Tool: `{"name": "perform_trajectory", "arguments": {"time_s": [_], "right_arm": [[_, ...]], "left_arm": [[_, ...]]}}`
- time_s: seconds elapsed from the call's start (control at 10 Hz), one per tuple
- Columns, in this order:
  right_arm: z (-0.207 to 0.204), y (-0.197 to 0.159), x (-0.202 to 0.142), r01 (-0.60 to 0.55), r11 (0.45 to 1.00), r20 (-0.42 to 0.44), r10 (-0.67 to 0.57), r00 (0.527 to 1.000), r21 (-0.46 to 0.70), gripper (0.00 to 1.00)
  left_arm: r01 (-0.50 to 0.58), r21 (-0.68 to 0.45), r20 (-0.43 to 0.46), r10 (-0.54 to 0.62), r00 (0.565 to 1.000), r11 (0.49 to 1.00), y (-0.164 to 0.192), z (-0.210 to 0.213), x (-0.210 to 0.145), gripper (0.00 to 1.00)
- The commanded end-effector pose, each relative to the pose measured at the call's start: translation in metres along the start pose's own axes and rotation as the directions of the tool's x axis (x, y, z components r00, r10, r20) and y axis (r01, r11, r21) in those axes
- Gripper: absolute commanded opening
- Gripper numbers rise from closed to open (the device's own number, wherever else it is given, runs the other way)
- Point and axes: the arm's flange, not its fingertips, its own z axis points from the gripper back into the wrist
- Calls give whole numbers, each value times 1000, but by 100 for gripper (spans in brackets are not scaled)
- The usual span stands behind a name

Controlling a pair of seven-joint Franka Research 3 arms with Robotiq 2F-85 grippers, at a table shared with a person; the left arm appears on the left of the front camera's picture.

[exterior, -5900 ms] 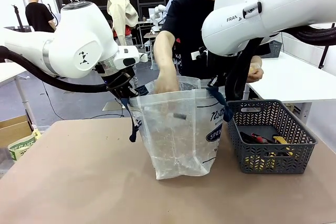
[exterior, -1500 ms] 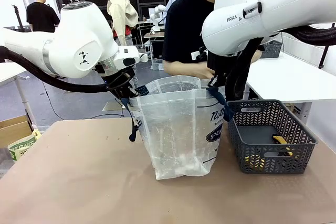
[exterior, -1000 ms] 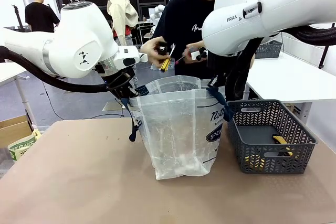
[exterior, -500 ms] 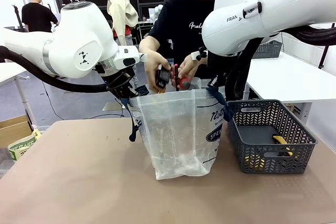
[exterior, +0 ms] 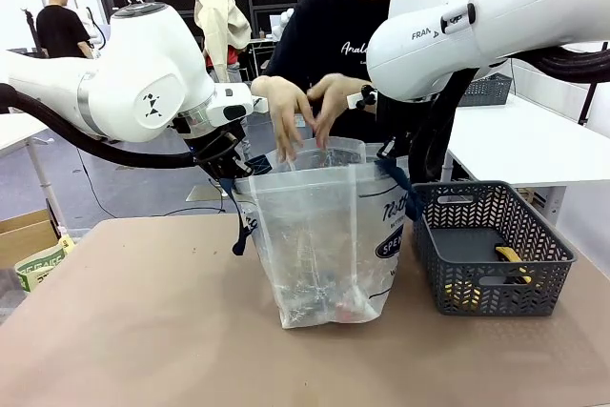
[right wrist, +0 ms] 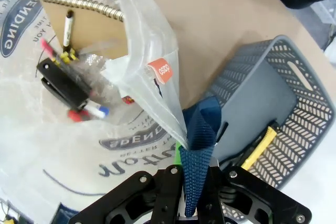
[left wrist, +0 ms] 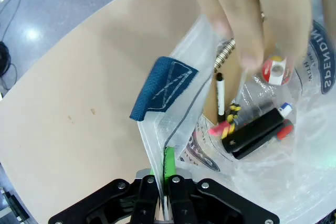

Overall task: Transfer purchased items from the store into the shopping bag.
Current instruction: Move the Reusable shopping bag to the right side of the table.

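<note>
The person has let go. Half a second back, the hand at frame left [exterior: 286,113] and the hand at frame right [exterior: 329,102] held a black thing and a red one over the bag's mouth. Now both hover there empty in the upper middle of the front view, fingers spread, and that load lies at the bag's bottom.

The tan counter [exterior: 143,331] takes up the lower half of the frame. The left arm [exterior: 143,73] comes in from the left edge and the right arm [exterior: 477,26] from the upper right.

Between the arms, at centre, the shopping bag [exterior: 324,226] stands upright on the counter with its mouth held open. The left claw [left wrist: 164,174] is clamped shut on the bag's plastic rim, just below a navy strap end [left wrist: 163,87]. The right claw [right wrist: 194,170] is closed tight on the navy strap [right wrist: 202,129] at the opposite rim.

Just right of the bag sits the dark grey basket [exterior: 491,250]. A yellow-handled tool [exterior: 510,256] lies in it toward its right side.

Down in the bag are these things:
- a brown spiral notebook [right wrist: 84,19]
- a black block [left wrist: 254,132], possibly a stapler, though the plastic blurs it
- a black marker [left wrist: 220,95]
- a small red-and-white round thing [left wrist: 275,69]
</note>
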Motion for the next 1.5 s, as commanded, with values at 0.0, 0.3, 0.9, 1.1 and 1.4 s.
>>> {"name": "perform_trajectory", "arguments": {"time_s": [0.0, 0.3, 0.9, 1.1, 1.4], "right_arm": [[0, -1, -1, 2, 1000, -1, -2, 1000, -2, 0], [0, -1, -1, 2, 1000, -1, -2, 1000, -2, 0], [0, -1, -1, 2, 1000, -1, -2, 1000, -2, 0], [0, -1, -1, 2, 1000, -1, -2, 1000, -2, 0], [0, -1, -1, 2, 1000, -1, -2, 1000, -2, 0]], "left_arm": [[-7, 1, 1, 7, 1000, 1000, 1, -1, -1, 0], [-7, 1, 1, 7, 1000, 1000, 1, -1, -1, 0], [-7, 1, 1, 7, 1000, 1000, 1, -1, -1, 0], [-7, 1, 1, 7, 1000, 1000, 1, -1, -1, 0], [-7, 1, 1, 7, 1000, 1000, 1, -1, -1, 0]]}}
